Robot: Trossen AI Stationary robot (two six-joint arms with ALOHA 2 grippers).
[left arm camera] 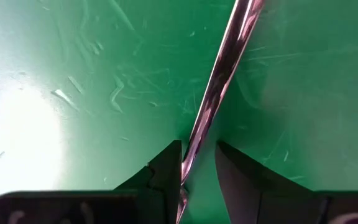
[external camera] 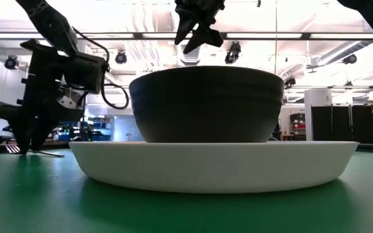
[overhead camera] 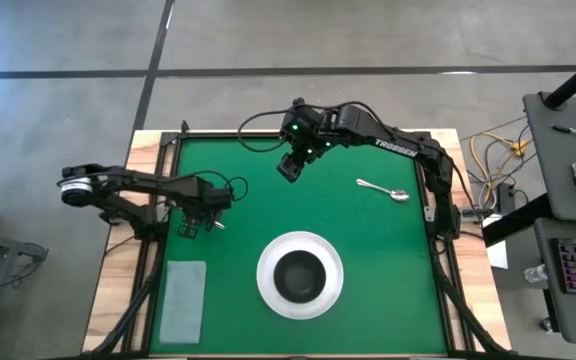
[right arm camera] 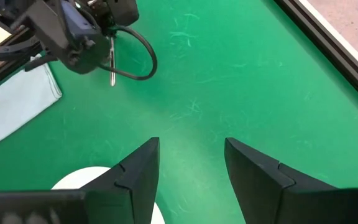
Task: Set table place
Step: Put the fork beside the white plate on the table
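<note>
The views show the left end effector part open around the fork low over the worktop near the napkin, the right end effector hovering open, so a tilted release risks the thin handle skidding askew

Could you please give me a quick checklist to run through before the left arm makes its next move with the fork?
1. Fork sits between the left gripper jaws: ok.
2. Jaws fully clamped on the fork: not ok; a gap shows on one side.
3. Napkin lies flat, left of the plate, free to receive cutlery: ok.
4. Bowl sits centred on the plate: ok.
5. Right gripper is raised at the far side of the table, jaws open, clear of the left arm: ok.
6. Spoon placed beside the plate: not ok; it lies well beyond it.
</note>
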